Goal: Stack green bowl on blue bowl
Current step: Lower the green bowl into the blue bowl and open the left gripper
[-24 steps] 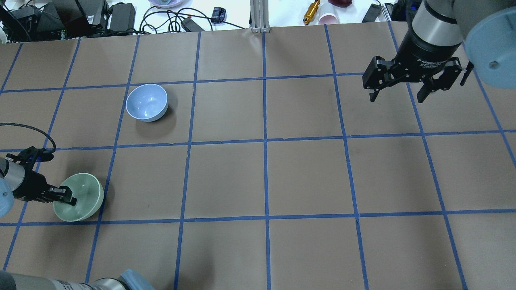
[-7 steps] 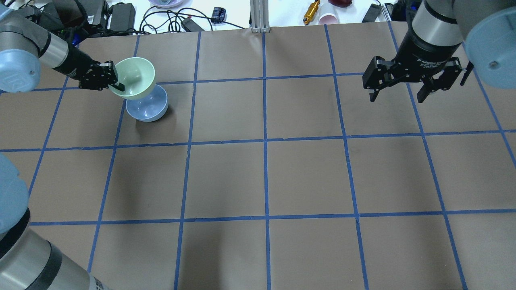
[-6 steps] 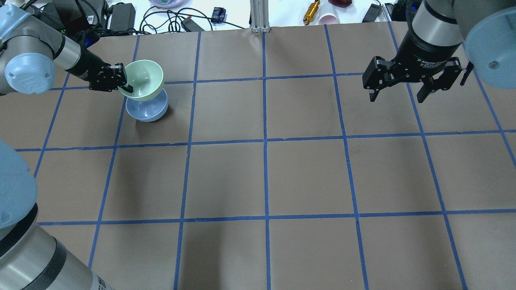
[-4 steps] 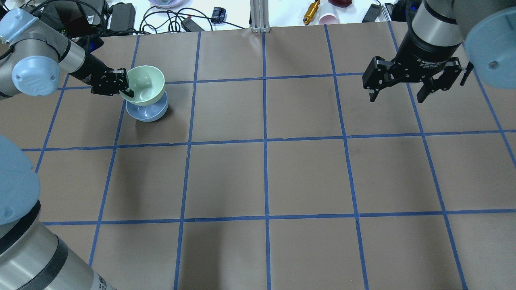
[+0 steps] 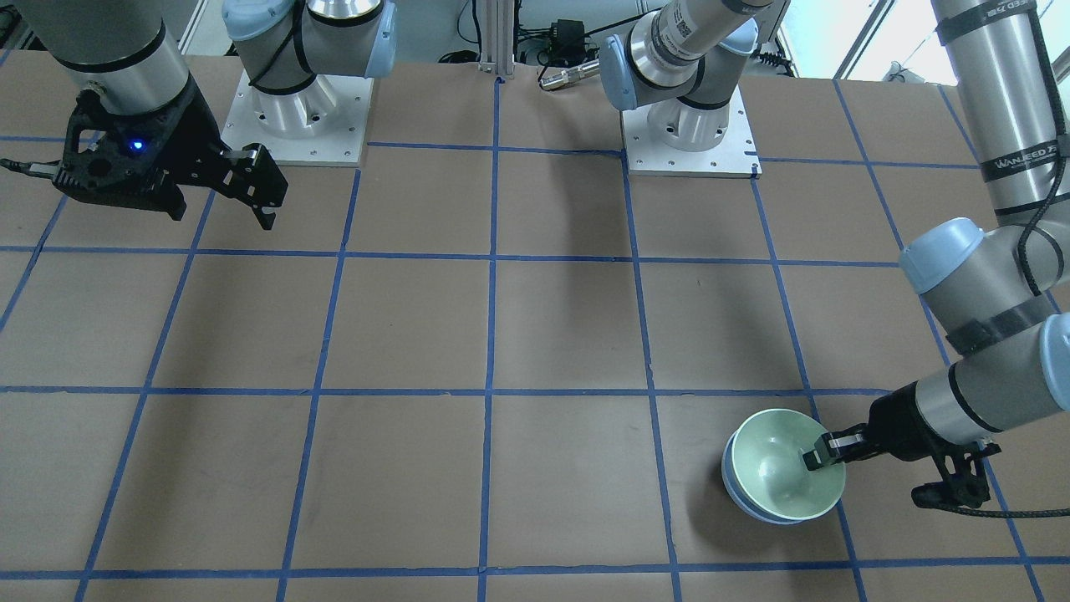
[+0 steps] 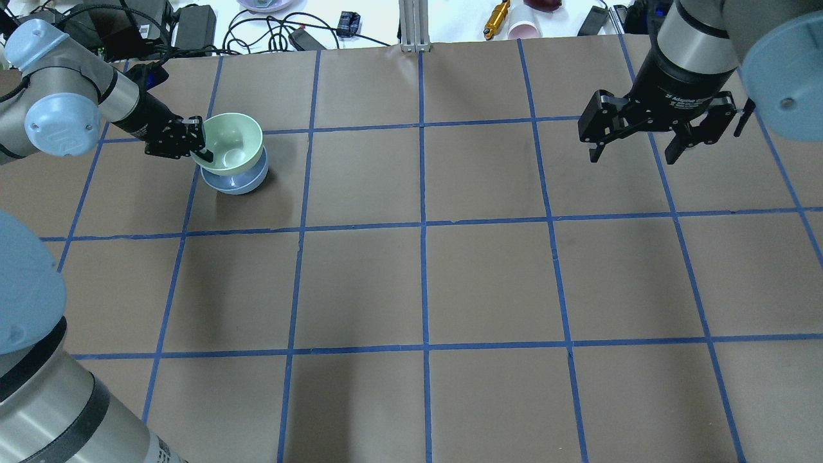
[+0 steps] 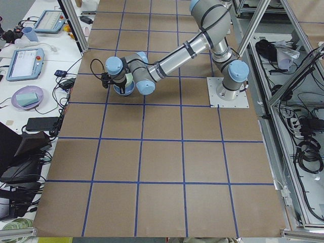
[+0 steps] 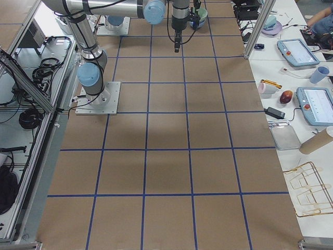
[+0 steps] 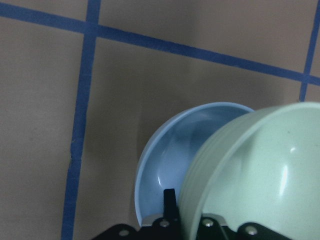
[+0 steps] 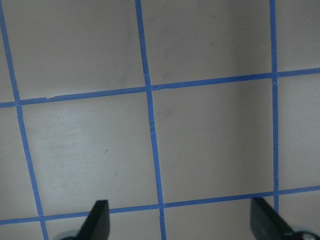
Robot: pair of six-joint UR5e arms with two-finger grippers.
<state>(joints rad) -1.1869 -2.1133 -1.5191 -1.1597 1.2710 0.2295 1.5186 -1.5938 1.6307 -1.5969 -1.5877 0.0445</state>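
Note:
The pale green bowl (image 6: 233,136) is held by its rim in my left gripper (image 6: 201,146), which is shut on it. It sits low over the blue bowl (image 6: 239,184), partly inside it and slightly off centre. The front-facing view shows the green bowl (image 5: 782,464) nested in the blue bowl (image 5: 739,495), with the left gripper (image 5: 823,456) still on the rim. In the left wrist view the green bowl (image 9: 260,170) is tilted over the blue bowl (image 9: 167,160). My right gripper (image 6: 633,154) is open and empty, high over the far right of the table.
Beyond the table's far edge lie cables and power bricks (image 6: 193,22), a yellow tool (image 6: 496,18) and a pink cup (image 6: 524,29). An aluminium post (image 6: 415,22) stands at the far edge's middle. Blue tape lines grid the brown table.
My left gripper carried the green bowl from the near left to above the blue bowl, then lowered it into the blue bowl. The right arm has not moved.

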